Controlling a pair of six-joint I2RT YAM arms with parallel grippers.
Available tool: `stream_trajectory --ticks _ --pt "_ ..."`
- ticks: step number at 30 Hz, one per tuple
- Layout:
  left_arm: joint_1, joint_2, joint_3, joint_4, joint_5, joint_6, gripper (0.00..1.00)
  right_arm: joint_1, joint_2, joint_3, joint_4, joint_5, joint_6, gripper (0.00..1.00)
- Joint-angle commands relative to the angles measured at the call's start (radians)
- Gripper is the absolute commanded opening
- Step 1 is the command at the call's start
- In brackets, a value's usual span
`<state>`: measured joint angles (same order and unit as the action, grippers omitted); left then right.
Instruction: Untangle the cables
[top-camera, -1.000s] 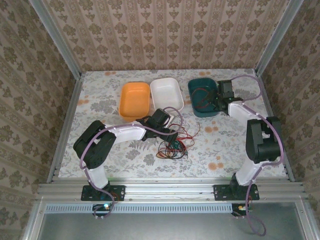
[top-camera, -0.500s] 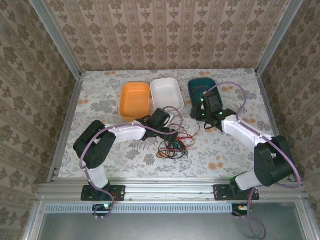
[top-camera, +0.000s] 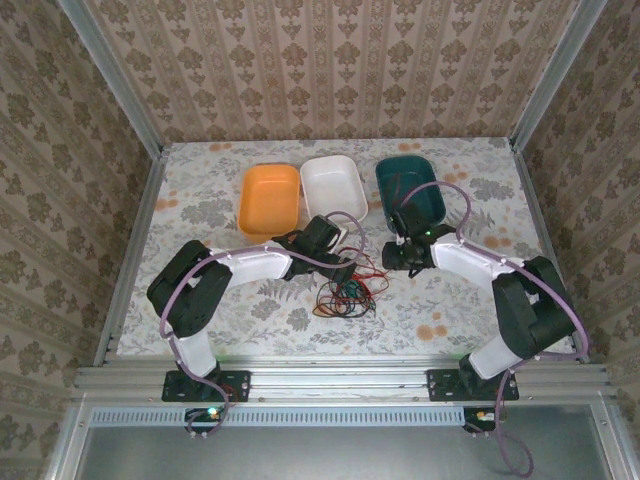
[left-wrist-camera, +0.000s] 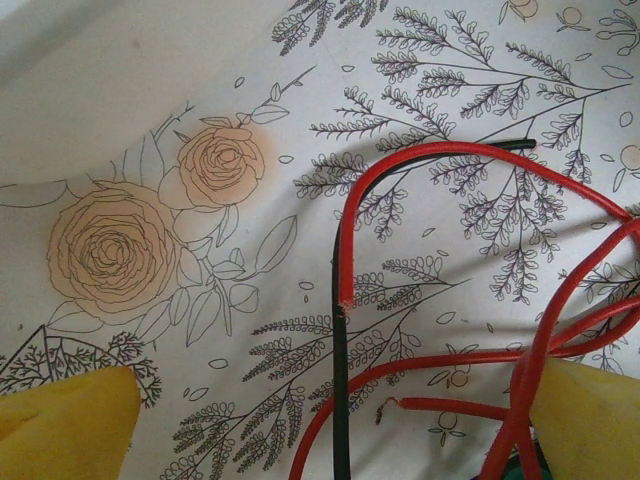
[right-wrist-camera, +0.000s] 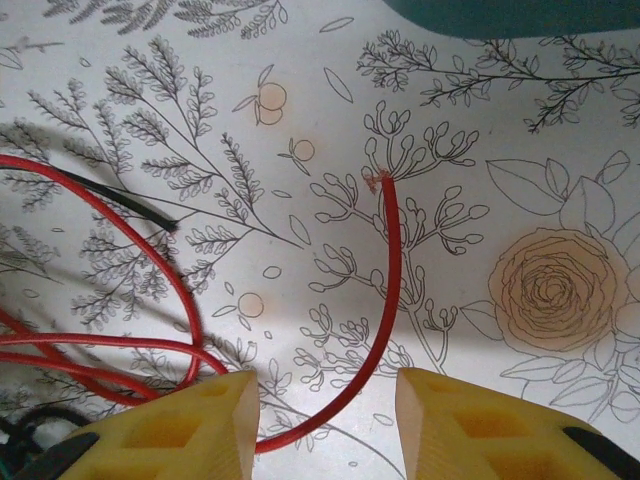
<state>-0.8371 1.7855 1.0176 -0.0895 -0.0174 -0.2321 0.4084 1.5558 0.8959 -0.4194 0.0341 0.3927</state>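
Cables lie tangled on table, ctr. L claw jaws wide apart; R claw jaws apart, red wire btwn, unclamped.

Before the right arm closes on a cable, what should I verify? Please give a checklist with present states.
1. Right end effector open: ok.
2. Thin red cable between its yellow fingers: ok.
3. Cable's cut end lying free on the floral tablecloth: ok.
4. Left end effector open, gripping nothing: ok.
5. Single cable between left fingers: not ok; thin black cable and red ones there.
6. Red cable free of the cable tangle: cannot tell.
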Motion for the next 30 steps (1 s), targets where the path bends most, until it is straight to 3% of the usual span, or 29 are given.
stream_trajectory --ticks 1,6,7,9,11,16,22,26,30 --pt "-0.006 0.008 0.013 -0.019 -0.017 -0.005 1.0 -0.006 0.054 0.007 -0.031 0.005 -0.03 0.42" --pt "-0.01 0.014 0.02 -0.029 -0.02 -0.001 1.0 -0.007 0.103 0.032 -0.028 -0.044 -0.054 0.36" --pt "-0.011 0.015 0.022 -0.031 -0.021 -0.001 1.0 -0.008 0.1 0.031 -0.023 -0.049 -0.057 0.3" --pt "-0.015 0.018 0.024 -0.033 -0.021 0.0 1.0 -0.007 0.08 0.026 -0.011 -0.038 -0.051 0.07" --pt "-0.017 0.021 0.026 -0.036 -0.021 0.002 1.0 -0.008 0.04 0.022 0.005 -0.012 -0.039 0.0" --pt "-0.019 0.032 0.032 -0.048 -0.02 0.01 1.0 -0.013 -0.133 0.024 0.085 0.053 0.026 0.0" --pt "-0.021 0.043 0.023 -0.051 -0.019 0.013 1.0 -0.025 -0.34 0.082 0.177 0.266 -0.001 0.0" --pt "-0.023 0.052 0.014 -0.052 -0.023 0.013 1.0 -0.072 -0.449 0.116 0.267 0.373 -0.029 0.0" --pt "-0.022 0.061 0.003 -0.047 -0.022 0.01 0.99 -0.134 -0.532 0.142 0.343 0.395 -0.028 0.0"
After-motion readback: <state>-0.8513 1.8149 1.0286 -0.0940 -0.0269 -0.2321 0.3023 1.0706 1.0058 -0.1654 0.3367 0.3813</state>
